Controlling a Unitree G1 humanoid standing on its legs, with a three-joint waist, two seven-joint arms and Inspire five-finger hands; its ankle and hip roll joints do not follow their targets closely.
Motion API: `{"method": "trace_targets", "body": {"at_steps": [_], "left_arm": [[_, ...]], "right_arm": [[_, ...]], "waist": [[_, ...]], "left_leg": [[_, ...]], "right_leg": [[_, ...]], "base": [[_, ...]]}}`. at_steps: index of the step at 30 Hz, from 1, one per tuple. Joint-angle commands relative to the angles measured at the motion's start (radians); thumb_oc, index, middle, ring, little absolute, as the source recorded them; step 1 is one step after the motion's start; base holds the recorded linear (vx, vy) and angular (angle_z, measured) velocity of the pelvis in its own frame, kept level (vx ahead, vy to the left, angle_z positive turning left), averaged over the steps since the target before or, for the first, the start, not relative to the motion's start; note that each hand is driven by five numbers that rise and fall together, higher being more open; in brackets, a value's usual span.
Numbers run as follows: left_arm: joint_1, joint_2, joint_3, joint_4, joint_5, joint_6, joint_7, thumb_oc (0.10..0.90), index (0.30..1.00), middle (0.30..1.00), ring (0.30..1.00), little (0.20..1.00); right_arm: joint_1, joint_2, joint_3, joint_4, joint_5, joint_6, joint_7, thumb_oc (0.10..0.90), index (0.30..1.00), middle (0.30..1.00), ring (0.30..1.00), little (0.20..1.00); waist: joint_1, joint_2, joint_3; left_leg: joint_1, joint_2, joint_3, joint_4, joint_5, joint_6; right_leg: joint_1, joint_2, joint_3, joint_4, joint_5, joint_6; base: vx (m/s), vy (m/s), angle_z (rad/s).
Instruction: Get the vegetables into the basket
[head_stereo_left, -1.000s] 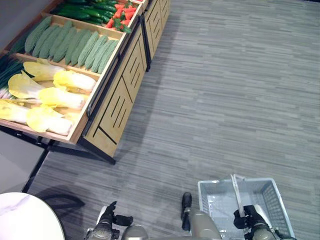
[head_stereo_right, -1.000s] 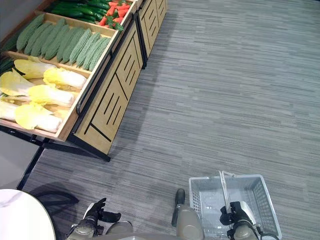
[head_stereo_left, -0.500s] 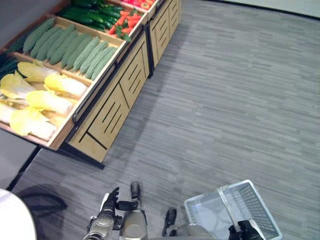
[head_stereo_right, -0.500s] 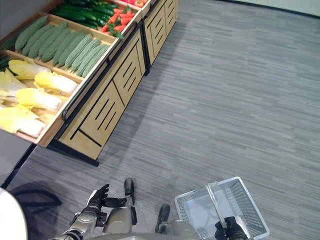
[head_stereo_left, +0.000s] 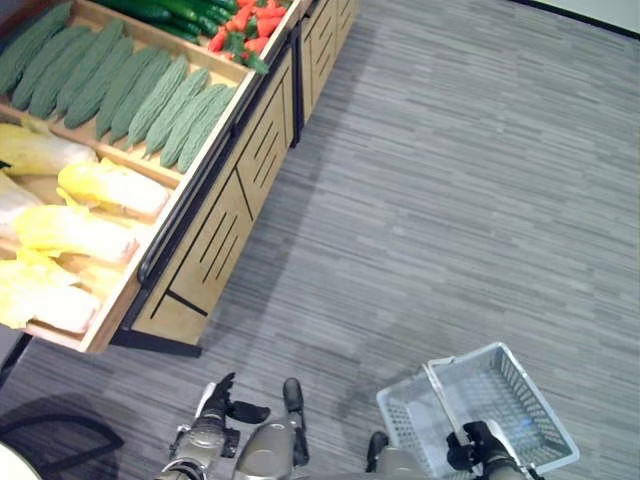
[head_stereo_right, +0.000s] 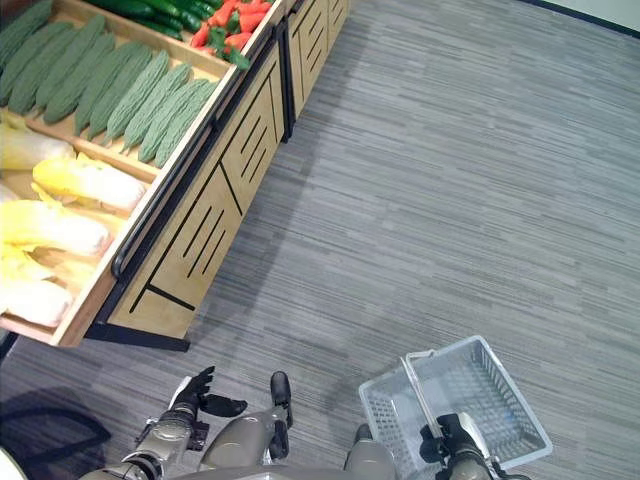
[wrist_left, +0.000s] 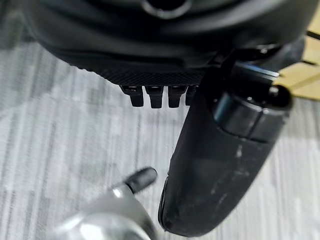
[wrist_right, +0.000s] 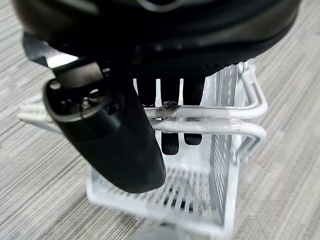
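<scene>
1. The right hand (wrist_right: 125, 145) has its fingers curled round the twin wire handles (wrist_right: 210, 117) of the basket (head_stereo_left: 520, 420), which hangs at the near right above the floor with nothing in it.
2. The left hand (head_stereo_left: 222, 405) hangs at the near left over the floor with its fingers loosely spread and its thumb apart, holding nothing.
3. The vegetables lie in a wooden display stand (head_stereo_left: 215, 235) at the far left, well apart from the basket: yellow cabbages (head_stereo_left: 110, 190) in the nearest bin, green bitter gourds (head_stereo_left: 150, 95) in the next, then cucumbers (head_stereo_right: 150, 8) and orange-red carrots (head_stereo_left: 262, 15) at the far edge.
4. The stand's slatted front face slants down to a dark base rail (head_stereo_left: 155, 342), whose near corner sits just beyond the left hand.
5. Grey striped floor (head_stereo_left: 450, 200) stretches wide and open from the stand's front to the right edge and the far side.
</scene>
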Motion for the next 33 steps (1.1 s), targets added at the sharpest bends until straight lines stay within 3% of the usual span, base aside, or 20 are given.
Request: {"method": "trace_targets", "body": {"at_steps": [1,5,8,9,11,15,17,20,26,29,31,32,33], "left_arm": [[0.012,-0.020,0.006,-0.014,0.018,-0.017,0.012,0.900,1.000,1.000,1.000,1.000],[0.025,-0.014,0.008,-0.024,0.014,-0.014,0.003,0.900,1.000,1.000,1.000,1.000],[0.021,-0.014,0.007,-0.016,0.018,-0.012,0.000,0.900,1.000,1.000,1.000,1.000],[0.023,-0.014,0.007,-0.015,0.011,-0.012,0.002,0.900,1.000,1.000,1.000,1.000],[0.023,-0.015,0.011,-0.010,0.006,-0.014,0.004,0.900,1.000,1.000,1.000,1.000],[0.029,-0.020,0.024,0.013,0.002,-0.019,0.006,0.900,1.000,1.000,1.000,1.000],[0.037,-0.029,0.031,0.021,-0.010,-0.022,0.003,0.900,1.000,1.000,1.000,1.000],[0.058,-0.040,0.047,0.017,-0.037,-0.023,0.003,0.900,1.000,1.000,1.000,1.000],[0.080,-0.053,0.058,0.022,-0.062,-0.019,-0.005,0.900,1.000,1.000,1.000,1.000],[0.058,-0.053,0.044,0.022,-0.066,-0.012,-0.004,0.900,1.000,1.000,1.000,1.000],[0.043,-0.047,0.037,0.017,-0.072,-0.008,-0.004,0.900,1.000,1.000,1.000,1.000],[0.039,-0.046,0.031,0.017,-0.065,-0.006,-0.003,0.900,1.000,1.000,1.000,1.000],[0.033,-0.048,0.024,0.015,-0.059,-0.005,-0.001,0.900,1.000,1.000,1.000,1.000]], "right_arm": [[0.028,-0.082,-0.023,-0.036,-0.010,-0.003,-0.028,0.400,0.300,0.300,0.300,0.300],[0.018,-0.078,-0.012,-0.041,-0.016,-0.001,-0.025,0.400,0.300,0.300,0.300,0.300],[0.008,-0.076,-0.003,-0.043,-0.017,-0.002,-0.024,0.400,0.300,0.300,0.300,0.300],[0.006,-0.075,0.004,-0.041,-0.018,-0.004,-0.026,0.400,0.300,0.300,0.300,0.300],[0.003,-0.073,0.008,-0.037,-0.019,-0.008,-0.028,0.400,0.300,0.300,0.300,0.300],[0.001,-0.080,0.010,-0.037,-0.027,-0.004,-0.020,0.400,0.300,0.300,0.300,0.300],[0.007,-0.086,0.012,-0.030,-0.034,-0.003,-0.009,0.400,0.300,0.300,0.300,0.300],[0.017,-0.095,0.011,-0.010,-0.043,0.000,-0.001,0.400,0.300,0.300,0.300,0.300],[0.040,-0.127,-0.004,0.020,-0.039,-0.005,0.014,0.400,0.300,0.300,0.300,0.300],[0.051,-0.142,-0.017,0.017,-0.025,-0.006,0.013,0.400,0.300,0.300,0.300,0.300],[0.061,-0.147,-0.032,0.020,-0.010,-0.005,0.006,0.400,0.300,0.300,0.300,0.300],[0.071,-0.146,-0.049,0.019,0.005,-0.004,0.001,0.400,0.300,0.300,0.300,0.300],[0.077,-0.144,-0.060,0.019,0.018,-0.004,-0.006,0.400,0.300,0.300,0.300,0.300]], "waist": [[0.012,0.003,0.028],[0.018,0.025,0.036],[0.001,0.054,0.048],[-0.018,0.076,0.058],[-0.028,0.082,0.067],[-0.087,0.066,0.084],[-0.104,0.061,0.078],[-0.097,0.058,0.061],[-0.086,0.077,0.035],[-0.090,0.058,0.065],[-0.102,0.057,0.074],[-0.113,0.062,0.073],[-0.114,0.066,0.074]], "left_leg": [[-0.048,0.061,-0.007,0.095,-0.050,-0.109],[0.025,0.051,-0.007,0.030,-0.055,-0.080],[0.075,0.058,-0.016,0.001,-0.058,-0.076],[0.114,0.064,-0.027,-0.008,-0.060,-0.080],[0.138,0.062,-0.038,0.004,-0.073,-0.095],[0.221,0.044,-0.102,0.039,-0.138,-0.128],[0.247,0.040,-0.141,0.053,-0.158,-0.134],[0.269,0.048,-0.172,0.070,-0.172,-0.142],[0.257,0.111,-0.240,0.142,-0.100,-0.198],[0.139,0.162,-0.168,0.338,-0.005,-0.223],[0.103,0.242,-0.021,0.329,0.020,-0.221],[0.095,0.282,0.072,0.290,0.023,-0.242],[0.089,0.303,0.142,0.253,0.045,-0.236]], "right_leg": [[0.048,-0.007,0.012,0.002,0.207,0.039],[-0.028,0.012,0.020,0.216,0.285,0.046],[-0.100,0.049,0.044,0.307,0.274,0.032],[-0.180,0.075,0.041,0.324,0.216,0.009],[-0.214,0.076,0.027,0.225,0.163,-0.008],[-0.267,0.069,0.108,-0.053,0.231,0.026],[-0.268,0.087,0.146,-0.032,0.234,0.032],[-0.239,0.100,0.134,-0.011,0.227,0.015],[-0.187,0.151,0.072,0.043,0.130,-0.049],[-0.130,0.126,0.005,0.050,0.089,-0.088],[-0.087,0.113,-0.053,0.041,0.063,-0.098],[-0.056,0.108,-0.083,0.038,0.035,-0.091],[-0.050,0.105,-0.106,0.029,0.040,-0.096]], "base": [[0.07,0.083,-0.11],[0.06,0.120,-0.06],[0.10,0.088,0.01],[0.19,0.005,0.24],[0.23,-0.060,0.37],[0.36,-0.167,0.62],[0.33,-0.179,0.63],[0.27,-0.234,0.92],[0.19,-0.241,0.50],[0.08,-0.287,0.72],[0.09,-0.226,1.13],[0.09,-0.132,1.49],[0.16,-0.060,1.61]]}}
